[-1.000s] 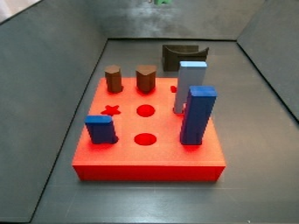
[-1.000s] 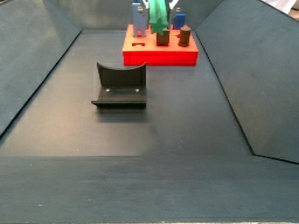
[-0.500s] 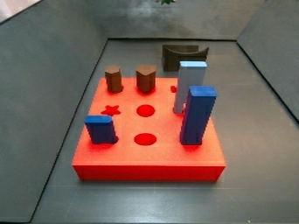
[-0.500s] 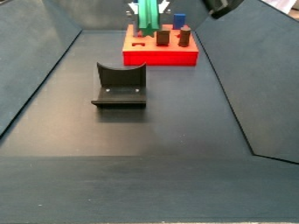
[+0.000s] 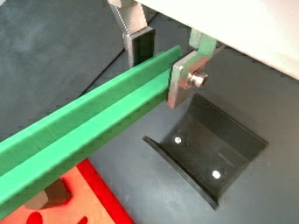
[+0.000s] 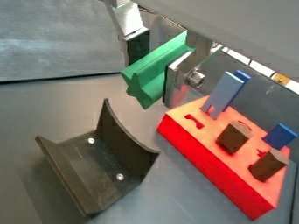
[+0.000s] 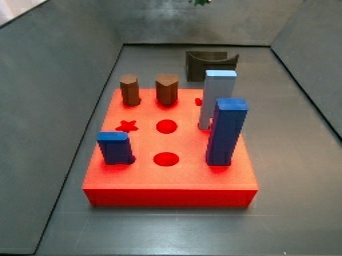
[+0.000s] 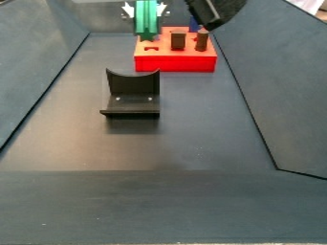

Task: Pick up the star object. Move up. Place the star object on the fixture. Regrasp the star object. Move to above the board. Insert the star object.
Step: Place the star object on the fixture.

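- Both wrist views show the star object (image 5: 100, 118) clamped between the fingers (image 5: 187, 74) of the gripper (image 6: 160, 61), well above the floor.
- Beneath it the fixture (image 6: 96, 166) is seen, untouched.
- Beside that, the board (image 6: 216, 162) carries blue blocks (image 6: 228, 91) and brown pegs (image 6: 235, 137).

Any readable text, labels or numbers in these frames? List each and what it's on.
None readable in any view.
The gripper, shut on the star object, is bare metal with unmarked dark pads.
The star object, board, blue blocks, brown pegs and fixture carry no print.
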